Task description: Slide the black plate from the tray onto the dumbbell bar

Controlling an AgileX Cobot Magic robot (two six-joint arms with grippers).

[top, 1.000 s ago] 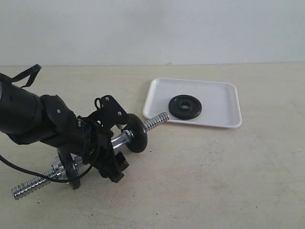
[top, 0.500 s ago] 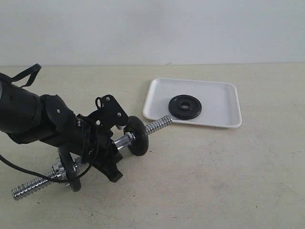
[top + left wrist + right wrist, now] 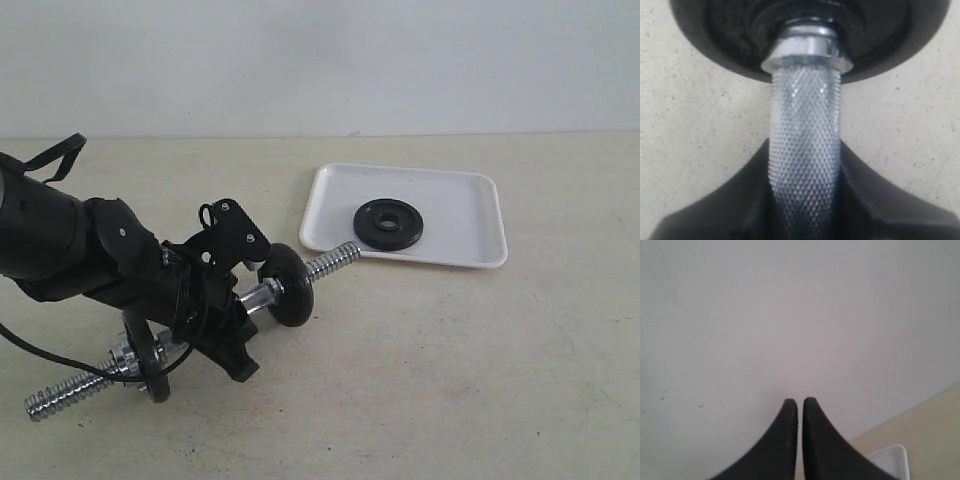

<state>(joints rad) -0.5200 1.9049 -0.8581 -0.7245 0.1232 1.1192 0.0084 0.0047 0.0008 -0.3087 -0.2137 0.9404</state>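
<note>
The black plate [image 3: 389, 224] lies flat in the white tray [image 3: 460, 205], near its front rim. The dumbbell bar [image 3: 330, 260] rests slanted on the table, its threaded end just short of the tray. One black disc [image 3: 285, 284] sits on the bar near that end, and another [image 3: 150, 358] sits beside a chrome nut [image 3: 122, 357] toward the far end. My left gripper [image 3: 228, 325] is shut on the bar's knurled middle [image 3: 805, 125], between the two discs. My right gripper [image 3: 800, 402] is shut and holds nothing; it faces a white wall and is out of the exterior view.
A corner of the tray [image 3: 890, 460] shows below the right gripper. The left arm's black body [image 3: 60, 245] and its cable cover the table's left side. Beige tabletop [image 3: 450, 370] stretches in front of the tray.
The left gripper's lower finger has drawn in closer to the bar, and the bar has shifted very slightly. Plate and tray have not moved.
</note>
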